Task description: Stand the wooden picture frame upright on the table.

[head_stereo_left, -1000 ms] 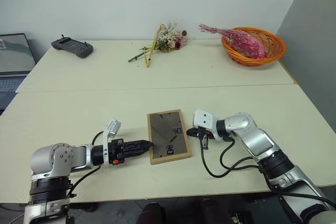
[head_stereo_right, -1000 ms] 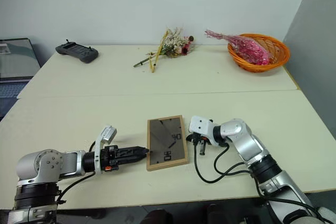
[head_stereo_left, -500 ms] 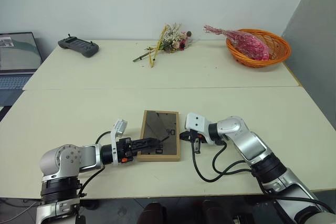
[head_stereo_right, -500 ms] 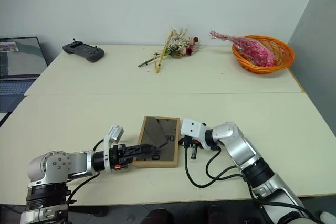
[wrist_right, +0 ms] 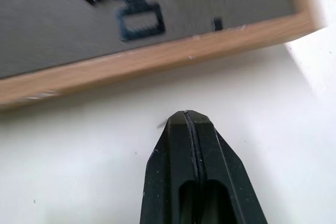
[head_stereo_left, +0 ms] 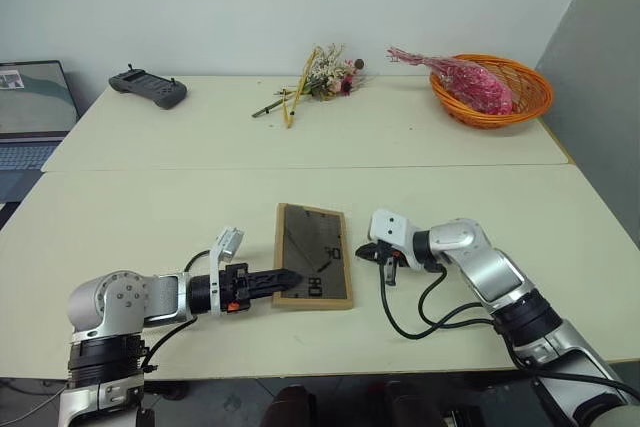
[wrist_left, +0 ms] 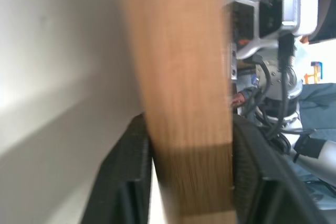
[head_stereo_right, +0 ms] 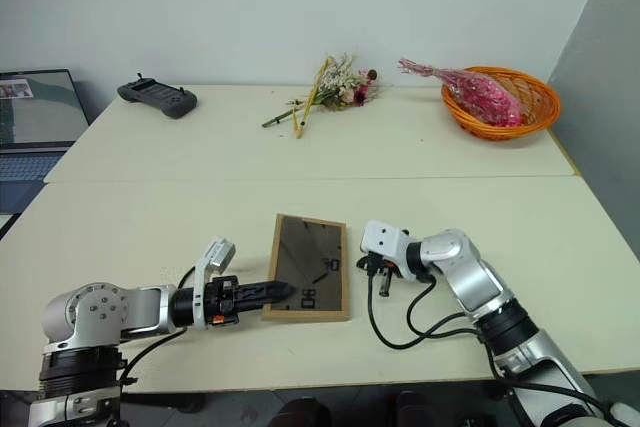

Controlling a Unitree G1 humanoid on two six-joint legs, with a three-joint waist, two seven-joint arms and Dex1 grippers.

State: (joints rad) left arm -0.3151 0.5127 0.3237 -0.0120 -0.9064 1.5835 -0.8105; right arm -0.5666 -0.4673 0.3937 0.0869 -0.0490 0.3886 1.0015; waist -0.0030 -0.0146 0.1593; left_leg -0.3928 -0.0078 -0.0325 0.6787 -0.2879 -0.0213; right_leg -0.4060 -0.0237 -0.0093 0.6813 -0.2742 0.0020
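The left hand [head_stereo_left: 285, 280] grips the edge of the picture frame [head_stereo_left: 314, 269], lying back-up on the desk [head_stereo_left: 150, 217]; the right hand [head_stereo_left: 385, 265] is closed, empty, just beside it.

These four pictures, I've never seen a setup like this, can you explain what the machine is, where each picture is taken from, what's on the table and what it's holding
It is a humanoid robot with two arms. The two wide pictures come from cameras in its head, looking down over a pale table. The two close-ups come from cameras on its wrists. The left gripper is closed on the edge of a wooden picture frame, which is tilted with its left edge raised, back panel up. The left wrist view shows its fingers on either side of the wood. The right gripper is shut, holding nothing, just beside the frame. Farther back lie a dark controller, dried flowers and an orange basket. A laptop sits at the left.
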